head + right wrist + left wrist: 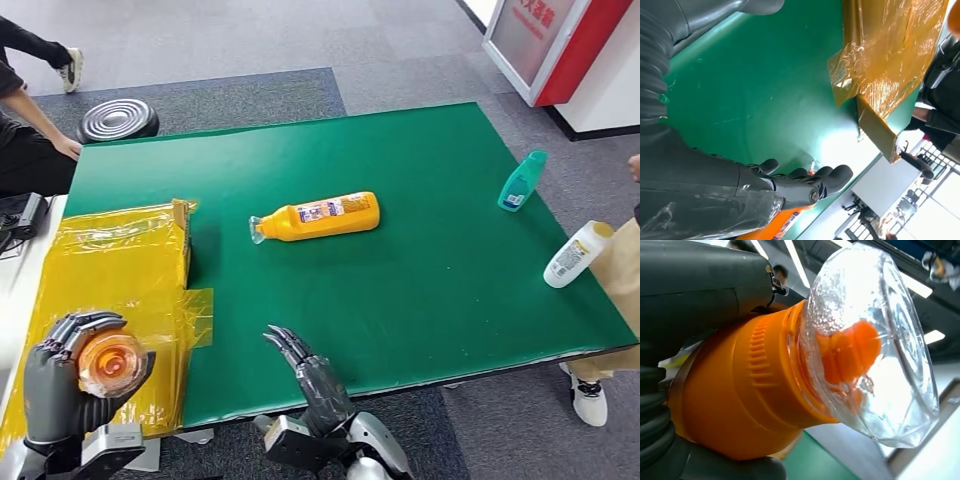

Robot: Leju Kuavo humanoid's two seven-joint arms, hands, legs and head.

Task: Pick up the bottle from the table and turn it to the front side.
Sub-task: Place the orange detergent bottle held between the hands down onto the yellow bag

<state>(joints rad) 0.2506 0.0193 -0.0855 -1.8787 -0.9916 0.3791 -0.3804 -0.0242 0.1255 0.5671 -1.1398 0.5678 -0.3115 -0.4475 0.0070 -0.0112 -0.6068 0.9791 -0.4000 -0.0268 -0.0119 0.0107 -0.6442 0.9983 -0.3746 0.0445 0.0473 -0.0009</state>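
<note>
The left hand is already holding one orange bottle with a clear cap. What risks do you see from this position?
1. The left hand holds the held bottle with its clear cap toward the head camera; turning it may loosen the grip.
2. The lying orange bottle is round and might roll if the open right hand nudges it.
3. The white bottle stands close to the table edge.

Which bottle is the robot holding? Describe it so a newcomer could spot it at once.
Start at the green table, then the yellow-wrapped box at its left end. Near that box's near edge, the left hand grips an orange bottle. Unlike the orange bottle lying mid-table, its clear cap faces the head camera.
</note>
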